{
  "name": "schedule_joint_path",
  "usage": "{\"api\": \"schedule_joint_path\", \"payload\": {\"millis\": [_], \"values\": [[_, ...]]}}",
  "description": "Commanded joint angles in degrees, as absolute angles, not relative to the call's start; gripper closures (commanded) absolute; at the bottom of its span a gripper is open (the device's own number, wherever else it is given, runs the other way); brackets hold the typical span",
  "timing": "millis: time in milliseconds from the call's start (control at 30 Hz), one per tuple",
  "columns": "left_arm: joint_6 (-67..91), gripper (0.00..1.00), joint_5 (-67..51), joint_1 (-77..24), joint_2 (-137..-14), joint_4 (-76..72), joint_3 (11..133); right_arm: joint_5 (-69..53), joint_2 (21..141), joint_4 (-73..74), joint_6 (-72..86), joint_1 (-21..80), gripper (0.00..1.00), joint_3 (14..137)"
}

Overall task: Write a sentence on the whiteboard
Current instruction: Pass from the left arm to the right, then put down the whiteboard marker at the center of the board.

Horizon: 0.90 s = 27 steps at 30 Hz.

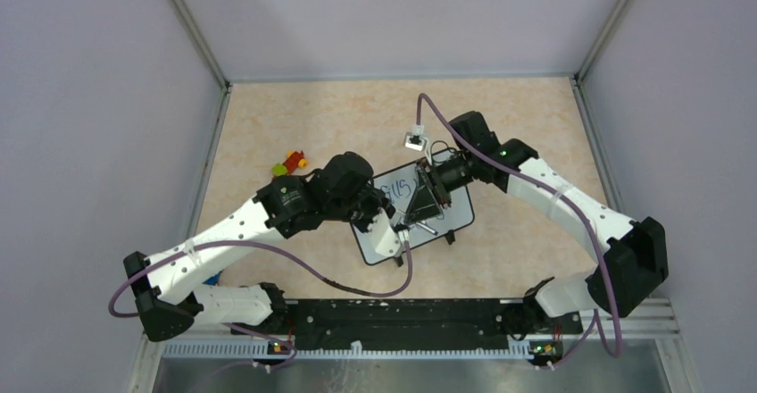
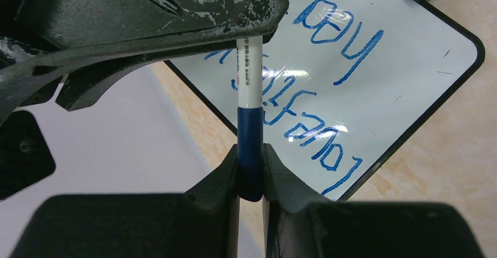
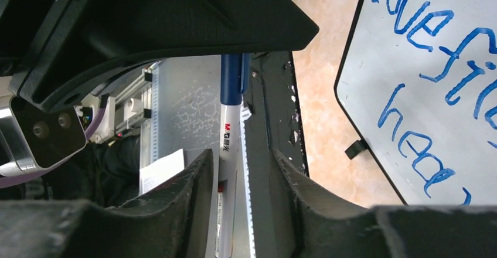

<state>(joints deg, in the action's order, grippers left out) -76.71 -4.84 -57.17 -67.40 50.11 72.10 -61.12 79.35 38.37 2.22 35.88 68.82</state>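
The whiteboard [image 1: 457, 217] lies flat mid-table, with the blue sentence [image 1: 399, 188] on it. In the left wrist view the whiteboard [image 2: 410, 64] shows the sentence [image 2: 323, 148] upside down; in the right wrist view the board [image 3: 366, 88] shows "love fil" above "hear" [image 3: 423, 26]. My left gripper [image 2: 251, 173] is shut on the blue cap [image 2: 250, 135] of a white marker [image 2: 248, 76]. My right gripper [image 3: 241, 179] is open around the marker's barrel [image 3: 230, 135], which rests against one finger. Both grippers [image 1: 403, 228] [image 1: 420, 207] meet well above the middle of the board.
Small coloured toy blocks [image 1: 290, 163] lie on the table left of the board. A blue object [image 1: 212, 279] sits by the left arm's base. The black mounting rail [image 1: 402, 317] runs along the near edge. Grey walls close in the table on three sides.
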Motion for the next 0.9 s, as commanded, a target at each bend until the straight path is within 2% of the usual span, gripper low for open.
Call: {"api": "schedule_joint_path", "payload": {"millis": [0,133,167,267,300,367,533,600,667,867], "values": [[-77.08,1.0,-4.45,-57.48,-67.04,48.12,73.12,-60.95,79.7,38.24,0.79,37.12,0.69,72.03],[-76.35,0.99,-3.36,-57.46,-66.84,48.01,72.4,-61.23,80.24,38.66,0.78,37.18,0.88,72.45],[-75.56,0.92,-3.01,-57.48,-66.75,47.93,72.31,-61.35,80.22,38.96,0.72,37.18,0.9,72.77],[-71.19,0.54,-0.75,-57.48,-65.85,46.27,71.66,-61.14,79.17,38.4,0.79,36.51,0.94,73.23],[-70.11,0.45,0.37,-57.48,-65.49,45.54,71.17,-61.31,78.58,37.17,1.82,35.76,0.97,72.62],[-67.31,0.35,1.62,-57.27,-64.99,44.87,71.14,-62.61,77.62,34.48,4.33,33.04,1.0,71.54],[-54.55,0.18,-4.26,-53.46,-65.92,44.28,76.8,-64.41,75.73,31.12,7.3,25.66,1.0,71.05],[-47.23,0.12,-9.4,-48.89,-67.73,45.38,80.89,-64.41,75.0,31.62,6.49,21.58,1.0,71.39],[-39.4,0.02,-15.82,-42.23,-70.18,46.35,84.58,-64.33,74.71,34.66,2.99,17.19,1.0,72.36],[-26.27,0.01,-25.14,-24.98,-76.93,47.92,90.0,-56.77,75.97,50.41,-13.62,3.09,1.0,75.05]]}}
